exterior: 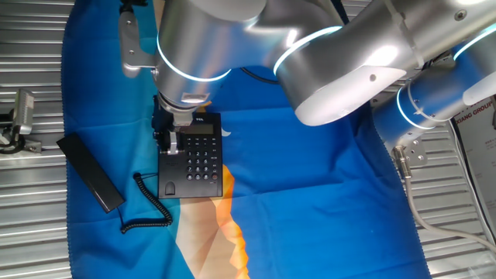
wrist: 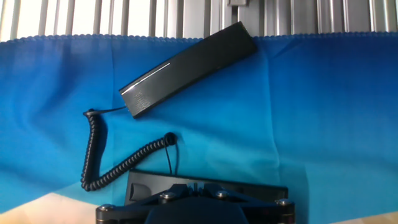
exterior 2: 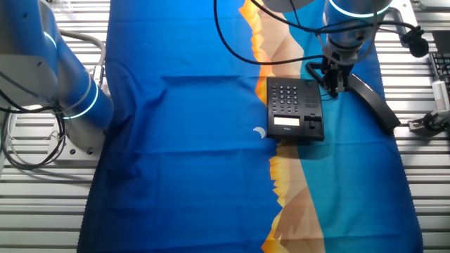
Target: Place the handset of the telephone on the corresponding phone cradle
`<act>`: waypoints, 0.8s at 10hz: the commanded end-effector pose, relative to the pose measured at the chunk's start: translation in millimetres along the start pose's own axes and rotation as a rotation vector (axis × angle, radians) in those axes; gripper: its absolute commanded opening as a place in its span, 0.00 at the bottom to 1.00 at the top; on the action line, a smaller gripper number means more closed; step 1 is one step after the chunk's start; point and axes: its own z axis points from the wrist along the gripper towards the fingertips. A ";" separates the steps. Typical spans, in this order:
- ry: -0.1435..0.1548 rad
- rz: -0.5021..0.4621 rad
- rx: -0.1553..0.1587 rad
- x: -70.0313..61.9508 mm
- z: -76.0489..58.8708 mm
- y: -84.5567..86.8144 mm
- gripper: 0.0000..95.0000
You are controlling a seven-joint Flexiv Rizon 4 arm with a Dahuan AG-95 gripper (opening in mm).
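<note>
The handset (exterior: 91, 172) is a flat black bar lying loose on the blue cloth, left of the telephone (exterior: 200, 159). It also shows in the other fixed view (exterior 2: 373, 102) and the hand view (wrist: 186, 68). Its coiled cord (exterior: 147, 208) runs to the phone's near corner and shows in the hand view (wrist: 106, 168). The phone cradle (exterior: 169, 177) is the bare strip along the phone's left edge. My gripper (exterior: 165, 142) hovers over the cradle's far end, apart from the handset. In the hand view my gripper (wrist: 194, 185) has its fingers together and holds nothing.
A blue and orange cloth (exterior: 310, 194) covers a slatted metal table (exterior: 31, 232). A grey fixture (exterior: 23, 116) stands at the left table edge. A second arm's base (exterior 2: 70, 98) stands beside the cloth. Small devices (exterior 2: 432, 119) lie past the handset.
</note>
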 end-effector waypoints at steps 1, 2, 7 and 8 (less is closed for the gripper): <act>-0.001 -0.011 0.000 -1.4 1.1 0.8 0.00; -0.001 -0.015 -0.001 -3.0 2.5 1.2 0.00; -0.003 -0.012 0.003 -28.6 19.2 11.0 0.00; -0.002 -0.014 0.005 -33.5 22.2 13.6 0.00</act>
